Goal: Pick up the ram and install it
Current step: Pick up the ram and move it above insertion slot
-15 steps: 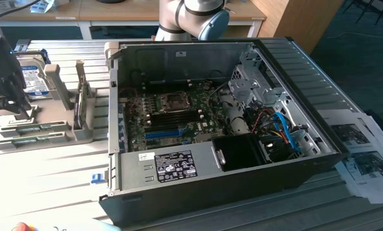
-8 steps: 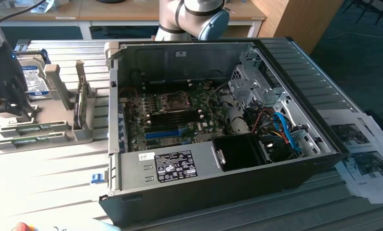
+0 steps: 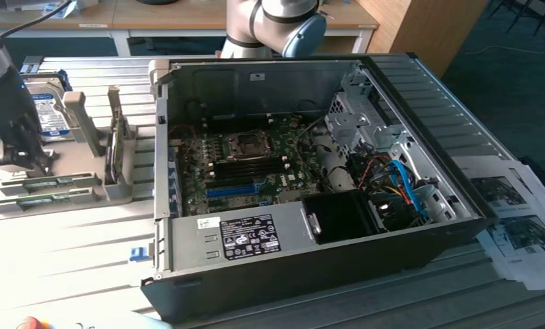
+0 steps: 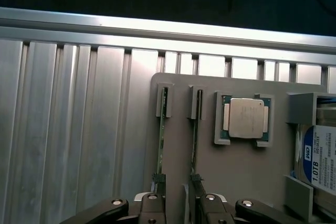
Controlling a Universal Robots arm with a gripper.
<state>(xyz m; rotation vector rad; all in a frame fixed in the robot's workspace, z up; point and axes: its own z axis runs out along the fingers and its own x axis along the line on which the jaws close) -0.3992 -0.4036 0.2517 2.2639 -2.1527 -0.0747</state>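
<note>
Two green ram sticks (image 4: 161, 140) (image 4: 194, 140) stand on edge in slots of a grey holder tray (image 4: 241, 177). In the exterior view they lie as two green strips (image 3: 48, 184) (image 3: 45, 201) at the tray's near end. My gripper (image 4: 181, 212) hovers over one end of the sticks, open, one finger (image 4: 152, 208) over each stick's line. Nothing is held between them. In the exterior view the gripper (image 3: 18, 161) hangs at the far left, just above the tray (image 3: 116, 190). The open computer case (image 3: 299, 253) shows its motherboard with dark memory slots (image 3: 253, 166).
A square silver processor (image 4: 245, 118) sits in a tray pocket beside the sticks. A hard drive with a blue-white label (image 4: 321, 163) (image 3: 48, 110) stands in the tray too. Printed papers (image 3: 519, 219) lie at the exterior view's right. The ribbed metal table (image 4: 63, 129) surrounds the tray.
</note>
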